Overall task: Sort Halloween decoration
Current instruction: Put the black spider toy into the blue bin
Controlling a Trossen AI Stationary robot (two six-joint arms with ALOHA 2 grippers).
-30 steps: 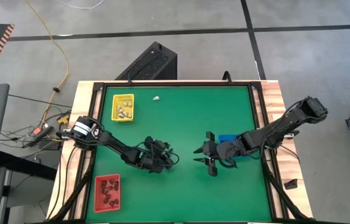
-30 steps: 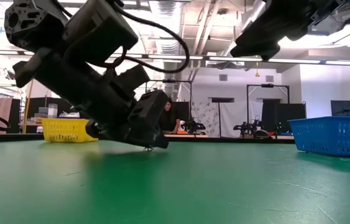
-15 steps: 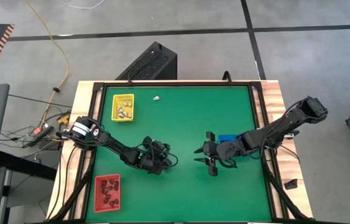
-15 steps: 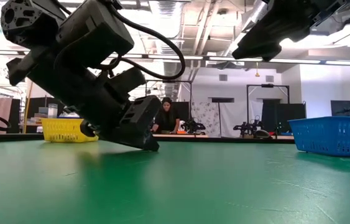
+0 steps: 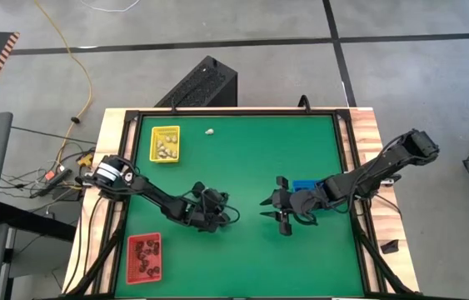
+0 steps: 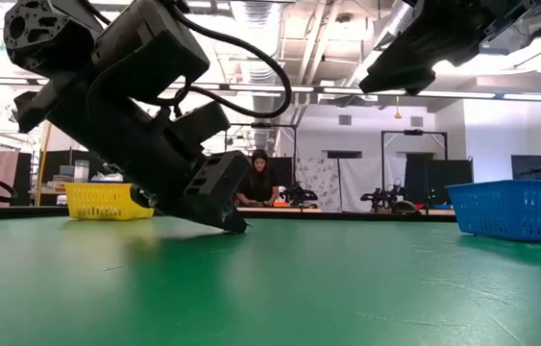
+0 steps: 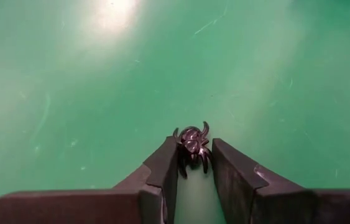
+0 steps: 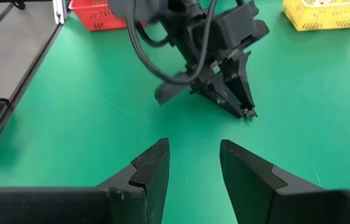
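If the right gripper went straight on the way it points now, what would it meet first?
Probably the left gripper, which sits low on the green mat with a black spider trinket between its fingers. The right gripper stands open, and bare mat lies in between; depth is hard to judge.

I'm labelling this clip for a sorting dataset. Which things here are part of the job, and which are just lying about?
Part of the job:
- black spider trinket between the left claw fingers
- cream trinket loose on the mat
- yellow tray
- red tray
- blue tray

Lying about:
- yellow cable on the floor
- black case behind the table
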